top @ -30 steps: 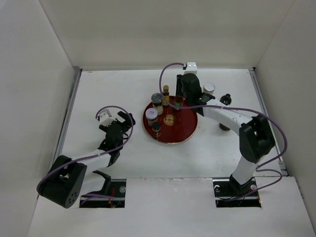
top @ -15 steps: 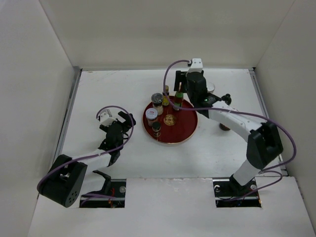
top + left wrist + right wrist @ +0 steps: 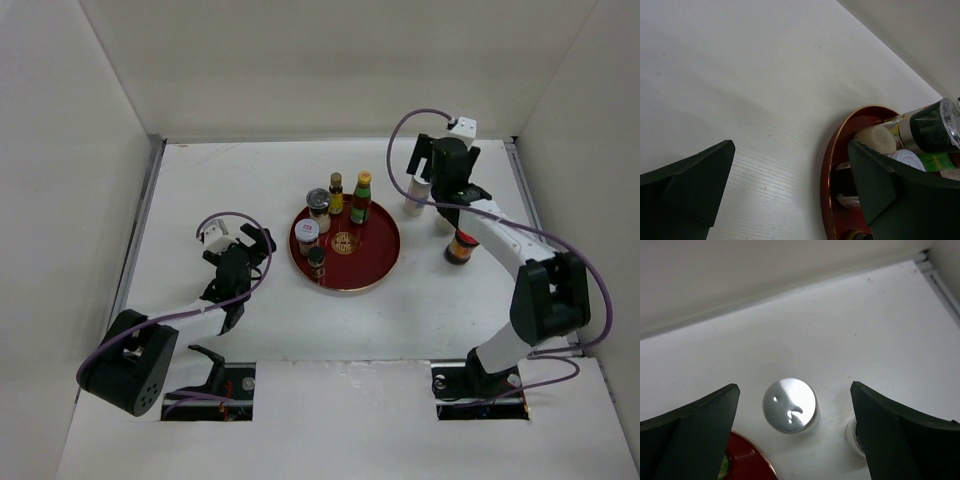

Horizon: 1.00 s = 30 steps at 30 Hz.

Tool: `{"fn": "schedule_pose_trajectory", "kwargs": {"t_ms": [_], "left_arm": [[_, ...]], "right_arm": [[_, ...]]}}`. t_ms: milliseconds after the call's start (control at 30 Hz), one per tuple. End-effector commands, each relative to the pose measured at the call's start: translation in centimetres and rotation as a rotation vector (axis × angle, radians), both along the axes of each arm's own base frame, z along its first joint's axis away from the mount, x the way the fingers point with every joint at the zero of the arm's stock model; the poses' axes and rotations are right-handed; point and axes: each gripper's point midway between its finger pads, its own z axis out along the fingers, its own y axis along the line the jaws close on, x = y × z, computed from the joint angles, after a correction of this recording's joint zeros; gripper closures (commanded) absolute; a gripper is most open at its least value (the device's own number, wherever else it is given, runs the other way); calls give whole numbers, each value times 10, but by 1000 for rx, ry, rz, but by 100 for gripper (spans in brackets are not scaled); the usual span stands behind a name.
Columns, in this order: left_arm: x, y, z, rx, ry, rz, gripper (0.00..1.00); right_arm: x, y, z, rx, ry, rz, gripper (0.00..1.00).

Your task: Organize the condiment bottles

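The right claw [image 3: 793, 386] stood wide and empty, its dark wedge-shaped fingers [image 3: 690, 425] flanking the round, mirror-bright silver cap of a white bottle [image 3: 790, 405] just below the gap. The left claw [image 3: 790, 144] gaped wide too, empty, with the glossy red round tray [image 3: 827, 165] of crowded jars [image 3: 927, 131] beside one fingertip.
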Motion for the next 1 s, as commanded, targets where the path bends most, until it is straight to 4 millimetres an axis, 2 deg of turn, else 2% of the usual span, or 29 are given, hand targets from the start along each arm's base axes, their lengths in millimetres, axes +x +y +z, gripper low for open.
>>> {"fn": "schedule_pose_trajectory", "kwargs": {"t_ms": [0,167,267,300,367,433,467,567,667,767,867,967], "left_arm": [[9,-7,23,-36,-66,-11,0],[9,-5,23,-32,-64,-7,0],[8,-7,25,-35,-71,-11,0],[9,-7,24,-33,-69,-10,0],[10,-7,21,-28,-58,-12,0],[10,-9,22,-31,-61,-19,0],[9,-9,24,-32,-65,-21,0],[9,-8,21,-29,-60,-15,0],[9,-11,22,-33,-60,-25,0],[10,-10,22,-33,-64,-20,0],[11,-9,20,-30,-55,-20,0],[10,-6,24,-34,-68,-8,0]], "right_arm": [[11,12,-22,19,75,48,0],[24,19,-56,28,144,72,0],[29,19,-68,28,161,67,0],[29,18,-70,27,163,60,7],[27,13,-59,20,112,33,32],[22,12,-37,5,26,26,46],[15,18,-26,-7,-12,31,49],[-11,13,3,-17,-78,-13,52],[-40,18,10,-8,-90,-3,52],[-66,36,2,34,-78,50,52],[-83,75,-9,58,-48,171,51],[-96,123,-8,84,-55,303,50]]}}
